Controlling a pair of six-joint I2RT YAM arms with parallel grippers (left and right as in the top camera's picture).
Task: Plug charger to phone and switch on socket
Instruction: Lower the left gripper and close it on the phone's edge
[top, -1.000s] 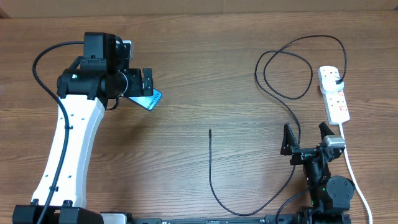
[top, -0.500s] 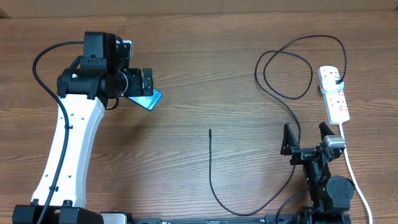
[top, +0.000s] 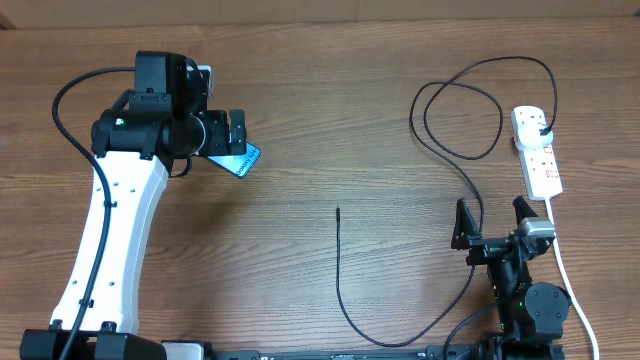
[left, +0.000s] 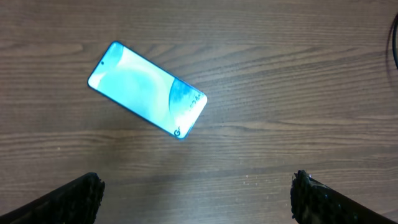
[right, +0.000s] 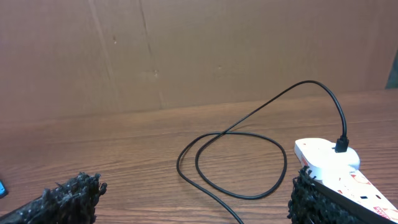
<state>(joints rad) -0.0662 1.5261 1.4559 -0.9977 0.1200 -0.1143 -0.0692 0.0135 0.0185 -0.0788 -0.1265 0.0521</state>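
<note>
left gripper (top: 236, 131), right gripper (top: 492, 216) both spread | phone (left: 147, 89) angled | charger (top: 338, 262) tip at its 4 o'clock, thin, might slip the pinch

Phone (left: 147, 89) left; charger (top: 338, 250) apparently in socket (top: 543, 165)

phone (left: 147, 89): light blue-teal screen, dark edges | charger (top: 338, 260): black | socket (top: 540, 160): white, marks seem red | table (top: 330, 100): brown wood grain
</note>
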